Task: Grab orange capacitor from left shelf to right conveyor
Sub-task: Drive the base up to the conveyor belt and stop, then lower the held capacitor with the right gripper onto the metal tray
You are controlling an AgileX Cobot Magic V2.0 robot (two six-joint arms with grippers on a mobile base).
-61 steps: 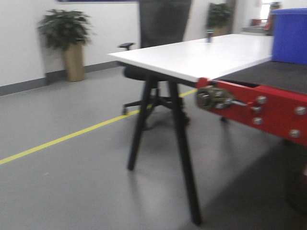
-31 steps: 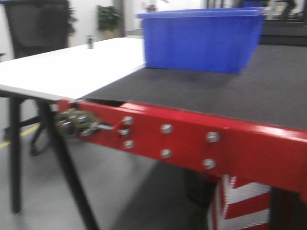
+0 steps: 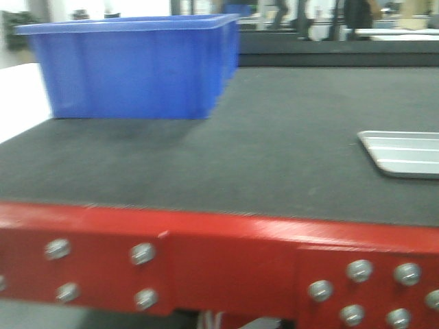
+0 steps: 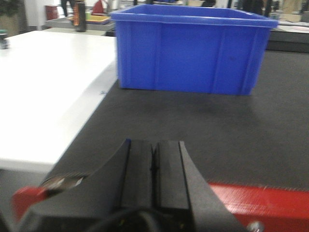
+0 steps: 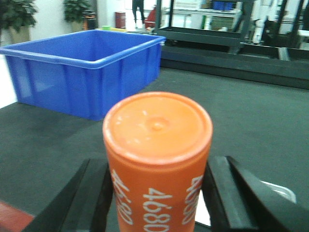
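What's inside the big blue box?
The blue box shows only its bare blue inside walls from the right wrist view. Its near wall hides the bottom, so anything lying there cannot be seen.

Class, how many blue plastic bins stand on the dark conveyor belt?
1. The blue bin stands at the far left of the belt, beside the white table. The belt runs beyond the frames' edges, so others may be hidden.

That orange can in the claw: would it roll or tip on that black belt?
The orange capacitor looks rigid. Upright, its flat end probably stands steady on the textured conveyor; on its side, the round body would likely roll.
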